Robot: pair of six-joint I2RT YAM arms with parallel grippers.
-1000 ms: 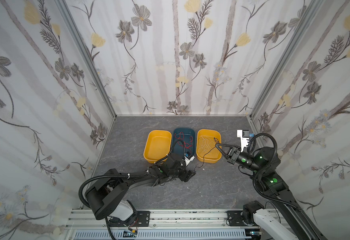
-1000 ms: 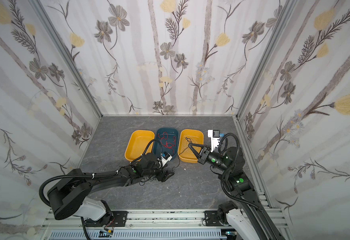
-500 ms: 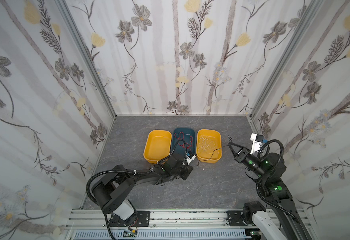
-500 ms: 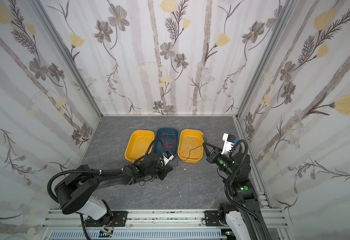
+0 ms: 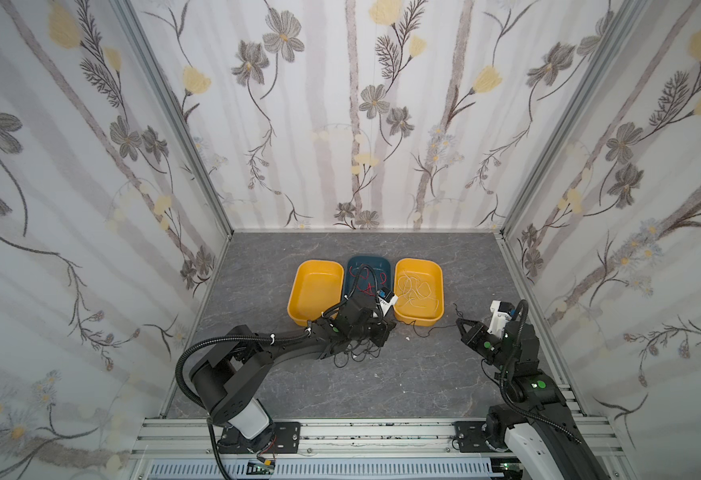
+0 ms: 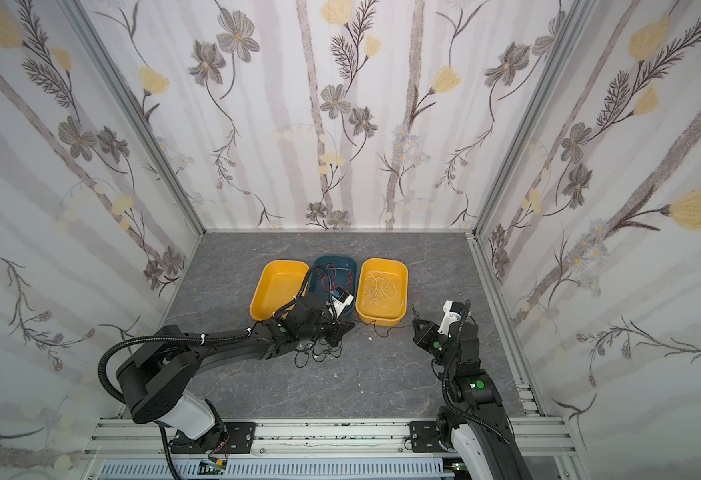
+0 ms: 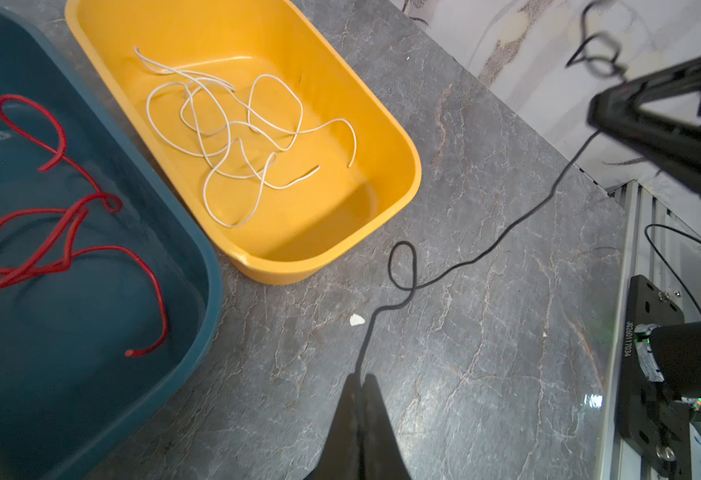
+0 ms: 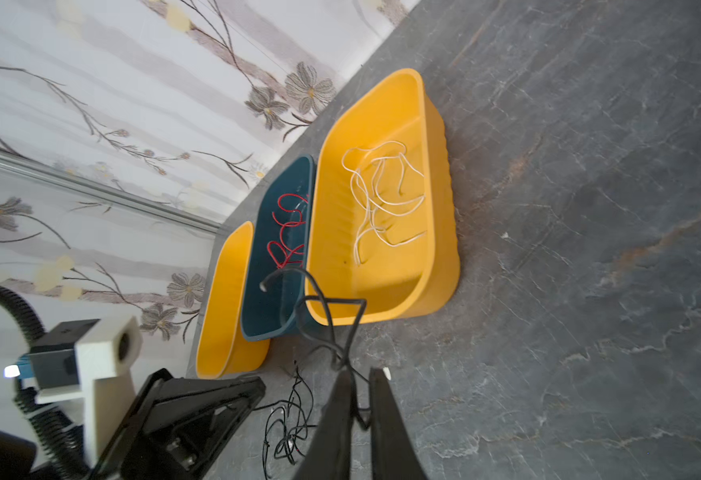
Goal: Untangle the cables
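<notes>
On the grey stone-look table [image 5: 382, 386], the left pincer [image 7: 359, 380] is squeezed together on a thin black cable [image 7: 485, 249]. It runs past the yellow plastic tub [image 7: 402, 166] of white cables [image 7: 232, 137] to the right pincer [image 8: 360, 374], whose fingers are a little apart around it. The dark blue tub [image 7: 211, 266] holds red cables [image 7: 62, 232]. Other black cables [image 5: 355, 355] peek from under the left arm [image 5: 290, 345]. The white code on the black plate [image 7: 647, 307] is too blurry to read.
</notes>
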